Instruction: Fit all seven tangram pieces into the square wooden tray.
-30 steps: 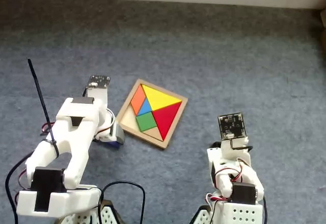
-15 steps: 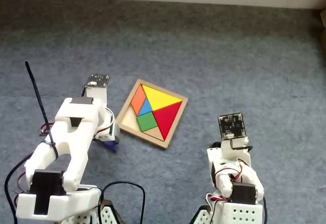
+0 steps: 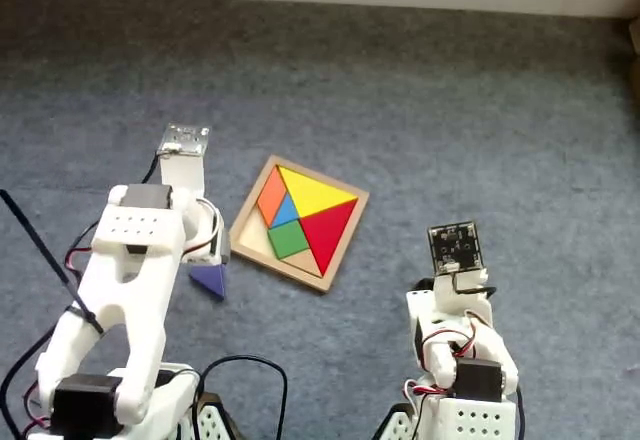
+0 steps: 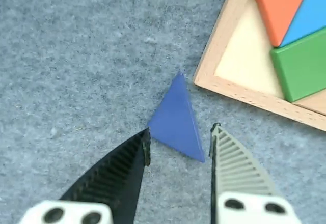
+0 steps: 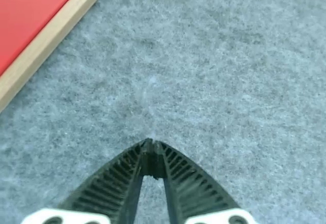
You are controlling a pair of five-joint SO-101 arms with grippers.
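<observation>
**Operator:** Where is the piece?

**Spotter:** Your blue triangle (image 4: 175, 117) lies flat on the carpet (image 3: 450, 110); one tip sits just beside the outer rim of the wooden tray (image 4: 242, 63); it is outside the tray, near the bare gap next to the green square (image 4: 300, 66).

**Operator:** And the grippers?

**Spotter:** Your left gripper (image 4: 179, 135) hangs over the triangle with its fingers spread, one on each side; the black tip is at the triangle's edge, the pale tip stands apart from it; nothing is held. Your right gripper (image 5: 153, 145) is pinched together on nothing, over bare carpet near the rim by the red piece (image 5: 25, 20).

**Operator:** What can go wrong from here?

**Spotter:** I judge the grip the weak point. The piece looks thin and the carpet soft, so if you close too high the fingers may slide over its top. Its sides slant, so a squeeze across them could squirt it toward the rim or spin it. The black finger is nearer, so it may shove the piece before the pale one meets it. Carry it in at the wrong angle and it may catch on the rim or ride up on the green square.
</observation>
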